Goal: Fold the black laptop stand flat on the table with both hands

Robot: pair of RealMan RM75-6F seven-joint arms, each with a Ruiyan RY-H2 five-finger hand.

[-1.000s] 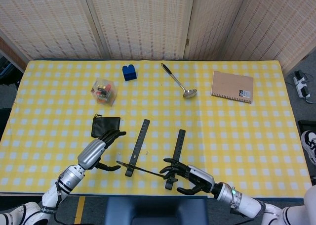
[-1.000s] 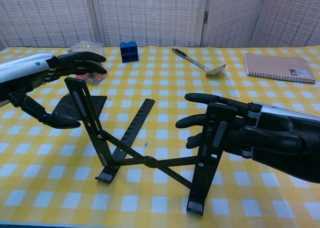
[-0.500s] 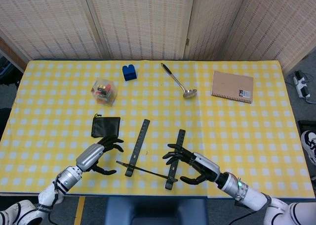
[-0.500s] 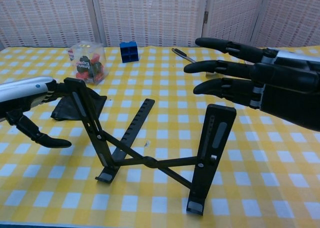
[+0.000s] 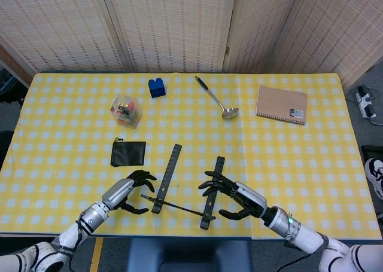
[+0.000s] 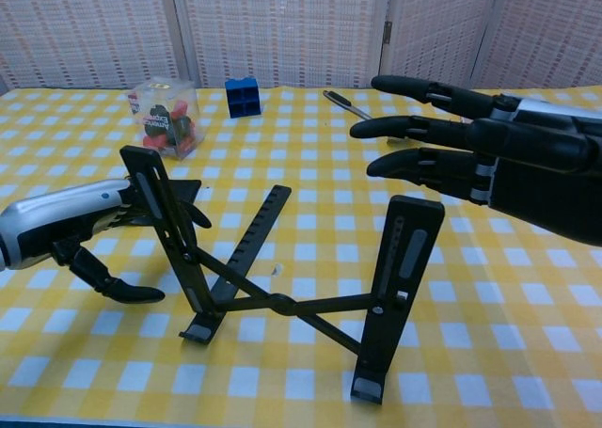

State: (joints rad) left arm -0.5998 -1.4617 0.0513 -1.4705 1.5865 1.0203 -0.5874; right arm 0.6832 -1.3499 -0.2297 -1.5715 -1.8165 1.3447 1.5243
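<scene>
Stand [image 6: 282, 287] open at table's 6 o'clock edge, legs raised. Looks stiff, light, hinged; grip upper leg ends. Left hand [image 6: 71, 235] and right hand [image 6: 480, 150] empty, fingers apart.

Head looks steeply down; chest looks low, close.

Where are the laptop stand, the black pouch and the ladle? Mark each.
laptop stand [image 6: 404, 259]: chest view, on its right upright arm.
black pouch [image 5: 128, 153]: head view, on the middle of the flat fabric.
ladle [image 5: 230, 112]: head view, on its bowl.
</scene>
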